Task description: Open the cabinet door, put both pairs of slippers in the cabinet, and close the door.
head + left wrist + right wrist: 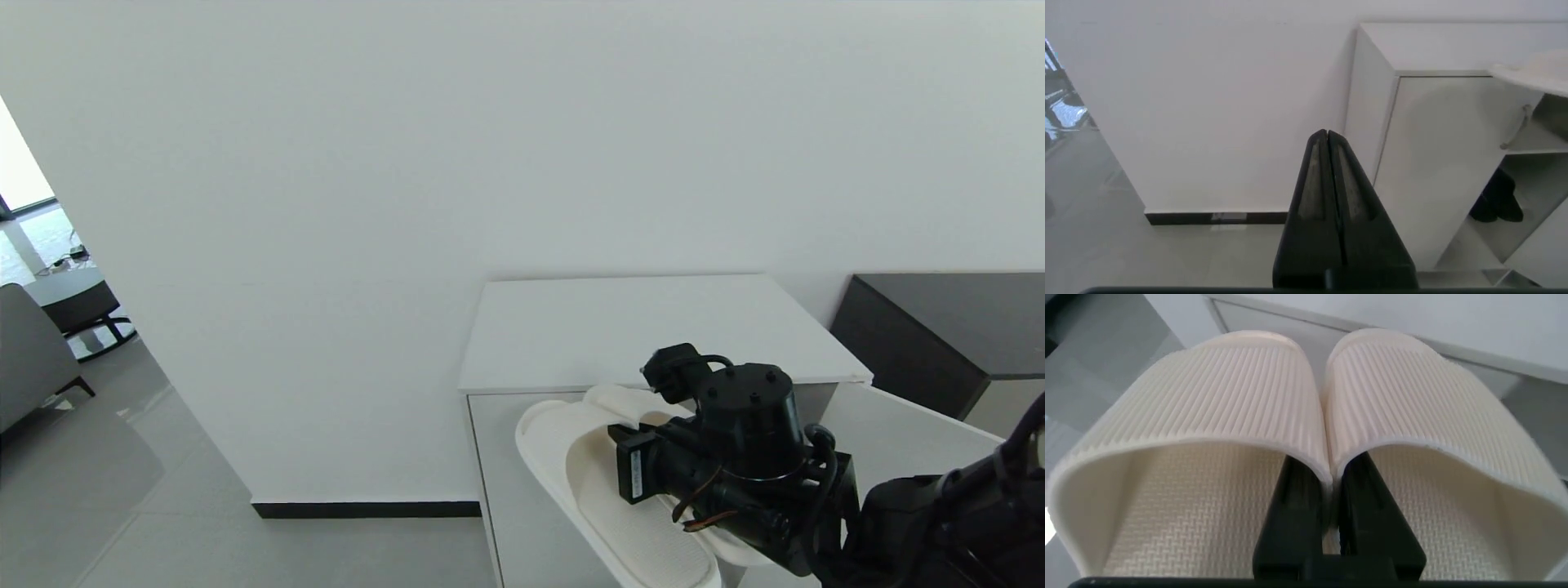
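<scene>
Right of and below the slippers (563, 441) lies the cabinet (653, 327) opening, I judge — right claw (1329, 498) clamps both straps, toes left-fwd; left claw (1328, 188) closed, empty.

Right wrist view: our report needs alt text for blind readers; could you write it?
A pair of cream ribbed foam slippers, side by side, is pinched by their touching strap edges in the black right gripper.
</scene>
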Robot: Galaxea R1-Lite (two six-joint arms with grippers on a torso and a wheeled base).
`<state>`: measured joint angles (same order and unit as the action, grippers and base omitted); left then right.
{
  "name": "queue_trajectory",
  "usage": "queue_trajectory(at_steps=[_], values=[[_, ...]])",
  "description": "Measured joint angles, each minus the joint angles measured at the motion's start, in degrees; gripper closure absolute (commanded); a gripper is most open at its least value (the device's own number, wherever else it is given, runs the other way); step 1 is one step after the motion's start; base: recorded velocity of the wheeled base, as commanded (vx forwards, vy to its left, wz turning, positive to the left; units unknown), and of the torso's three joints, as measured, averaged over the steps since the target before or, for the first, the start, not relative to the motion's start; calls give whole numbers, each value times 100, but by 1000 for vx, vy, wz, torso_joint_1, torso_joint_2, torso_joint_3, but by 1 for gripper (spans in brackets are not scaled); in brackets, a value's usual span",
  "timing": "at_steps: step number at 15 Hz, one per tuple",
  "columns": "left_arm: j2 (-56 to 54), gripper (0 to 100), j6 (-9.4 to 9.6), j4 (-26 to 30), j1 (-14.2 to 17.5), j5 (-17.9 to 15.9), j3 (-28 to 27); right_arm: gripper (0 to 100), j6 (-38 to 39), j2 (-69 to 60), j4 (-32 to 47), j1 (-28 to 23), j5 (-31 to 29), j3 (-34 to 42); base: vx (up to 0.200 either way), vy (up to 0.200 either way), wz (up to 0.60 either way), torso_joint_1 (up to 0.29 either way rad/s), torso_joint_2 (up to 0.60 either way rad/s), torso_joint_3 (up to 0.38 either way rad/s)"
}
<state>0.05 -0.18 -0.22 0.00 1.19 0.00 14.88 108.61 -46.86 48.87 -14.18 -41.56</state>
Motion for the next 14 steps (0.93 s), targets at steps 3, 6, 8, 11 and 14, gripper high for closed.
queue_trajectory(at_steps=[3, 6, 8, 11, 14], values=[[0, 100, 2, 1, 0, 0, 0, 100, 11, -69, -183, 66, -2, 284, 0, -200, 0, -1, 2, 4], [0, 100, 2, 1, 0, 0, 0, 100, 22, -227, -479, 123, -13, 717, 0, -200, 0, 4, 2, -1], [0, 100, 2, -2, 0, 0, 0, 100, 35, -364, -503, 129, -11, 969, 0, -200, 0, 5, -2, 0], [0, 100, 11, 0, 0, -7, 0, 100, 38, -530, -979, 129, -5, 1370, 0, -200, 0, 4, 4, 2], [0, 100, 9, 1, -2, -2, 0, 100, 5, -528, -1471, 176, -10, 1653, 0, -67, 0, 1, -1, -1]])
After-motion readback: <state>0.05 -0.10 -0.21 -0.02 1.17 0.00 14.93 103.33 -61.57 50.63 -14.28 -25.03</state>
